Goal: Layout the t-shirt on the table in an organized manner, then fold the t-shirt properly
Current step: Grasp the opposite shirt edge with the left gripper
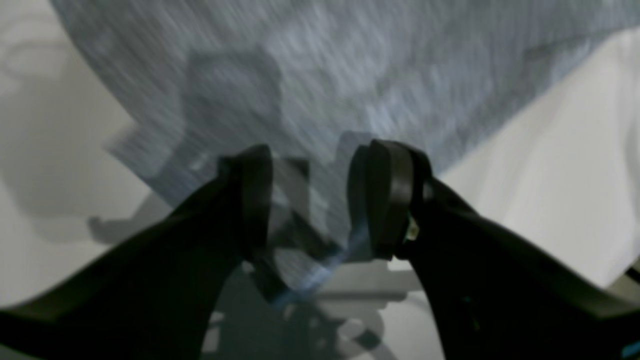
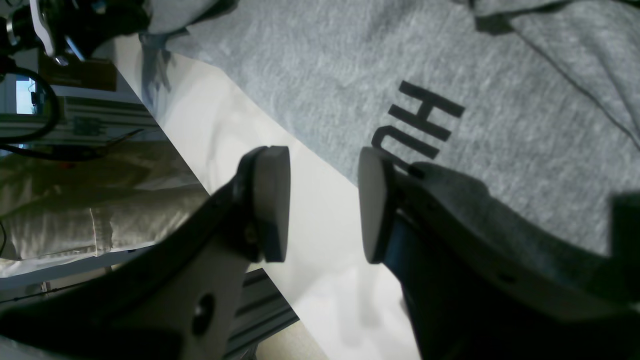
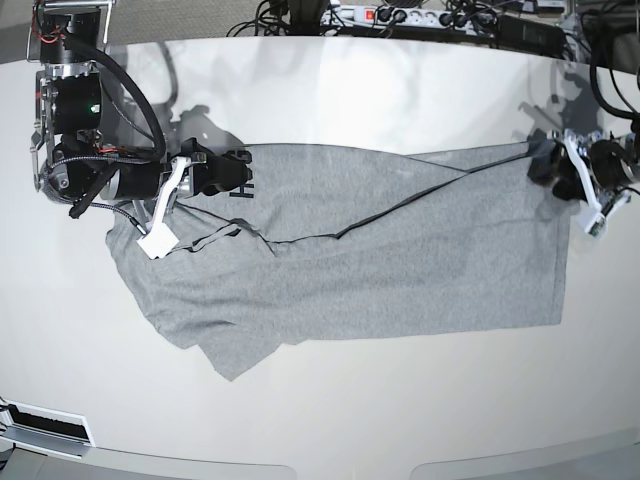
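Note:
The heather-grey t-shirt (image 3: 400, 250) lies spread across the off-white table (image 3: 320, 420), with its upper part folded over along a dark seam and one corner hanging toward the front left. Black block lettering (image 2: 420, 120) shows at its left end. My right gripper (image 3: 228, 172) hovers at that end, beside the lettering. In the right wrist view the right gripper (image 2: 322, 160) is open, with bare table between its pads. My left gripper (image 3: 545, 160) is at the shirt's far right corner. In the blurred left wrist view the left gripper (image 1: 320, 155) stands open over the shirt's edge (image 1: 350, 75), holding nothing.
A power strip and cables (image 3: 400, 15) run along the table's far edge. Past the table's side edge (image 2: 165, 130) stand an aluminium frame and cables (image 2: 75, 125), with pale cloth below them. Bare table surface lies in front of the shirt.

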You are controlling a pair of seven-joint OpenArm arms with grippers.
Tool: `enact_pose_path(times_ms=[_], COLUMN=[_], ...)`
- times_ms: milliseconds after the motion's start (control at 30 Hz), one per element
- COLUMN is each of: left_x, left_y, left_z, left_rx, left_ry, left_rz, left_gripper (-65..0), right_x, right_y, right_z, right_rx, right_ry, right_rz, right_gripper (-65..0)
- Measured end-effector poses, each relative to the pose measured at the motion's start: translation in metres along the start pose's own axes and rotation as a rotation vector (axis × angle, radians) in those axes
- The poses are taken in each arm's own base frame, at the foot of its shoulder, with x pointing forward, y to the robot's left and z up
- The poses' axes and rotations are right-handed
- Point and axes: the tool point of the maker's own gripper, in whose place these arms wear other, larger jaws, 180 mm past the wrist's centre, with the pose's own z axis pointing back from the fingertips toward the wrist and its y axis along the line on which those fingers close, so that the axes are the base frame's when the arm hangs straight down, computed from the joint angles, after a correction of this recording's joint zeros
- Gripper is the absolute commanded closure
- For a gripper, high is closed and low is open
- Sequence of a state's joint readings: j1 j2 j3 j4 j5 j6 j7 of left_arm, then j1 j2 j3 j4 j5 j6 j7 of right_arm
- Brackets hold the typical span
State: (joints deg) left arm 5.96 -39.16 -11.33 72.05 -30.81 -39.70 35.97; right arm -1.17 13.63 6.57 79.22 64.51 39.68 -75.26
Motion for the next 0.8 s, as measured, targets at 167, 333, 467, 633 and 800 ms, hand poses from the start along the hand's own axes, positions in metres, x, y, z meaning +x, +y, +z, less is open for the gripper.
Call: enact_pose_path(times_ms=[167, 333, 467, 633, 800], left_x=[0.005, 0.011, 0.011, 0.011, 0.009], left_y=[0.002, 0.005, 0.012, 0.005, 0.004], left_z=[0.000, 0.001, 0.001, 0.001, 0.000], left_rx=[0.004, 0.014, 0.049, 0.012, 0.007], left_ry=[-0.009, -0.023, -0.020, -0.020, -0.019], left_rz=[-0.003, -0.001, 0.021, -0.007, -0.005], left_gripper=[-6.3, 0.0, 0.0, 0.0, -29.5], right_x=[0.000, 0.000, 0.000, 0.000, 0.000], right_y=[0.000, 0.000, 0.000, 0.000, 0.000], right_z=[0.000, 0.000, 0.000, 0.000, 0.000], right_rx=[0.000, 0.000, 0.000, 0.001, 0.001], right_ry=[0.000, 0.000, 0.000, -0.001, -0.001], right_rz=[0.000, 0.000, 0.000, 0.000, 0.000], right_gripper=[-23.7, -23.7, -23.7, -23.7, -23.7])
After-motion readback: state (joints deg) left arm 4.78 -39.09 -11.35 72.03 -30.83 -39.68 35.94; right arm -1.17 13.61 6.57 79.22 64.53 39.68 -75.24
